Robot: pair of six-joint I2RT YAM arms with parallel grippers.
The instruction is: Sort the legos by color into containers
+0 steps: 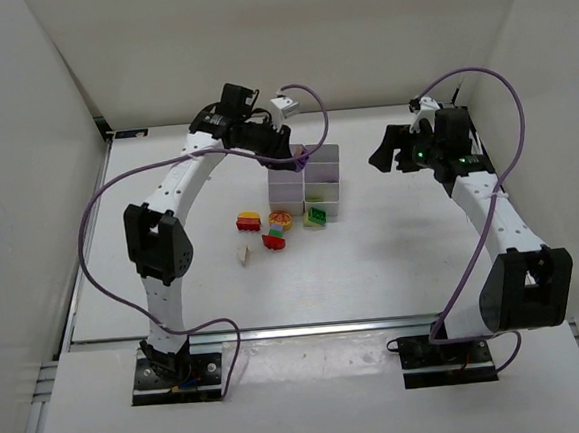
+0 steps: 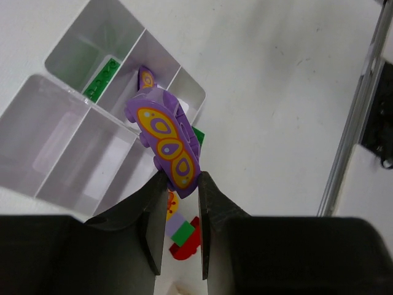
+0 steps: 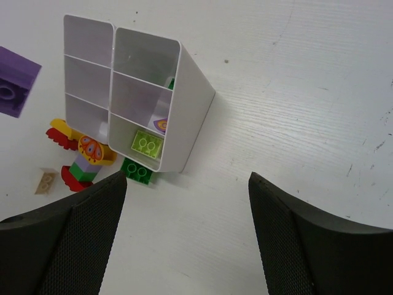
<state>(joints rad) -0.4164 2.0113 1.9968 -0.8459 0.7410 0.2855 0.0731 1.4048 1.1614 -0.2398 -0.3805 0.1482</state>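
Six joined white boxes (image 1: 287, 189) sit mid-table toward the far edge, with the left gripper (image 2: 182, 178) above them clamping a purple butterfly piece (image 2: 164, 138), the right gripper (image 3: 187, 177) spread wide and empty, and sorting well under way: green, purple and lime bricks (image 3: 147, 144) boxed, several loose bricks (image 1: 270, 228) nearer the front edge.

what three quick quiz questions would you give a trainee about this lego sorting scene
1. True or false: the right gripper is holding a brick.
2. What is the left gripper clamped on? A) a red brick B) the purple butterfly piece C) nothing
3. Fill in: the lime brick lies ___ the white box.

Key: 1 false; 2 B; 3 inside
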